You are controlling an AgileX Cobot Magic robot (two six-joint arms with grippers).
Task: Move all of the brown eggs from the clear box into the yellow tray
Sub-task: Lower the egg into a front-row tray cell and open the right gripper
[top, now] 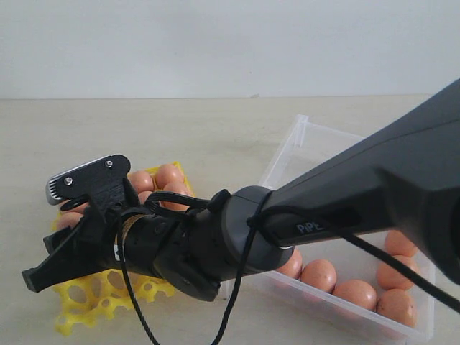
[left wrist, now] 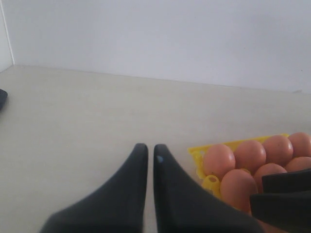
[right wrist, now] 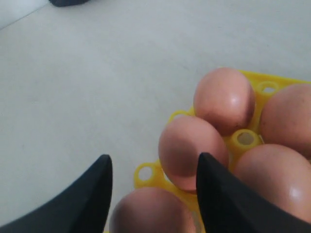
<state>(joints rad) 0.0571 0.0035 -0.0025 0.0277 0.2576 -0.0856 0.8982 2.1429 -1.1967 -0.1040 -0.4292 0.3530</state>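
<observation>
My right gripper (right wrist: pixel 154 158) reaches across to the yellow tray (top: pixel 93 295) at the left of the exterior view. Its two black fingers bracket a brown egg (right wrist: pixel 150 211) that fills the gap between them, low over the tray's corner (right wrist: pixel 146 174). Several more brown eggs (right wrist: pixel 224 97) sit in cups beside it. Other brown eggs (top: pixel 356 293) lie in the clear box (top: pixel 287 154) on the right, partly hidden by the arm. My left gripper (left wrist: pixel 146 148) hangs over bare table beside the tray (left wrist: pixel 197 155), its fingers almost touching with nothing between them.
The right arm's thick dark forearm (top: pixel 359 187) and its loose black cable (top: pixel 237 302) cross in front of the box. Light tabletop (top: pixel 144 129) stretches behind the tray to a pale wall. The right gripper's black body (left wrist: pixel 286 194) shows beside the tray eggs in the left wrist view.
</observation>
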